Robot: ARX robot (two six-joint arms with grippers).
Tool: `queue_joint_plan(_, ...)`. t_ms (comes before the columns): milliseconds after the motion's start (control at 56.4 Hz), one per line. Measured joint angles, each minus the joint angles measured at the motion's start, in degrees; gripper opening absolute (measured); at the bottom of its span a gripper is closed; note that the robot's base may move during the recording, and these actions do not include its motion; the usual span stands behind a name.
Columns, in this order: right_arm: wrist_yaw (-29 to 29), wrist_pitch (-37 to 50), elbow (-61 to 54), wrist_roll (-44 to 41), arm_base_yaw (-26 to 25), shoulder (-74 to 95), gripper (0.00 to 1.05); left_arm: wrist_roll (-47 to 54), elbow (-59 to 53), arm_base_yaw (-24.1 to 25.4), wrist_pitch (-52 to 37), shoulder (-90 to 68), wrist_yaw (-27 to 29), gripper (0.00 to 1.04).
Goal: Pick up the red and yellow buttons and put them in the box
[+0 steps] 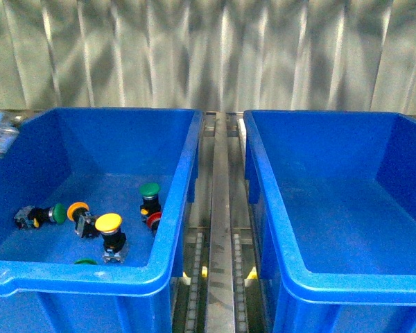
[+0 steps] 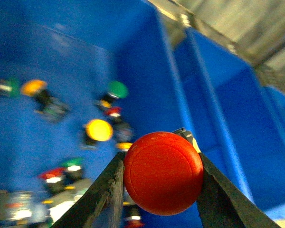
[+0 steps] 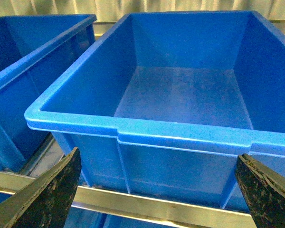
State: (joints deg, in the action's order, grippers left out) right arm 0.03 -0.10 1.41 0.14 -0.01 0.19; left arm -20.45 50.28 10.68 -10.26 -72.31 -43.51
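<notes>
Left wrist view: left gripper (image 2: 161, 183) clamped on a red button (image 2: 163, 173), cap pinched between both fingers, up over the floor of the left bin (image 2: 133, 47).
Front view, left bin: yellow button (image 1: 108, 223) upright near the front wall; second red cap (image 1: 154, 220) against the right wall; green switch (image 1: 150, 189) just behind it.
Right wrist view: right gripper (image 3: 159, 159) spread wide, holding nothing, outside the near wall of the right box (image 3: 133, 128).

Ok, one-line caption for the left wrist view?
Left claw shut on a round red domed push-button, blurred blue plastic bin behind it.
</notes>
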Motion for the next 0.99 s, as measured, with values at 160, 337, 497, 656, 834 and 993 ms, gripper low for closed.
queue_joint_plan(160,0.0,0.0,0.0,0.0,0.0,0.0,0.98,-11.3,-0.7,-16.1,-16.9,-9.1,-1.7,0.34)
queue_joint_plan(337,0.0,0.0,0.0,0.0,0.0,0.0,0.98,-14.9,7.8,-31.3,-22.9,-20.8,-1.6,0.34)
queue_joint_plan(497,0.0,0.0,0.0,0.0,0.0,0.0,0.98,-17.0,14.6,-41.7,-25.9,-25.6,-3.2,0.34)
queue_joint_plan(656,0.0,0.0,0.0,0.0,0.0,0.0,0.98,-20.4,17.0,-47.2,-31.3,-25.6,-4.6,0.34)
queue_joint_plan(834,0.0,0.0,0.0,0.0,0.0,0.0,0.98,-20.6,17.6,-48.5,-28.5,-25.6,-4.6,0.34)
queue_joint_plan(993,16.8,12.6,0.4,3.1,2.3,7.9,0.98,-19.6,17.6,-47.1,-26.4,-25.6,-3.7,0.34)
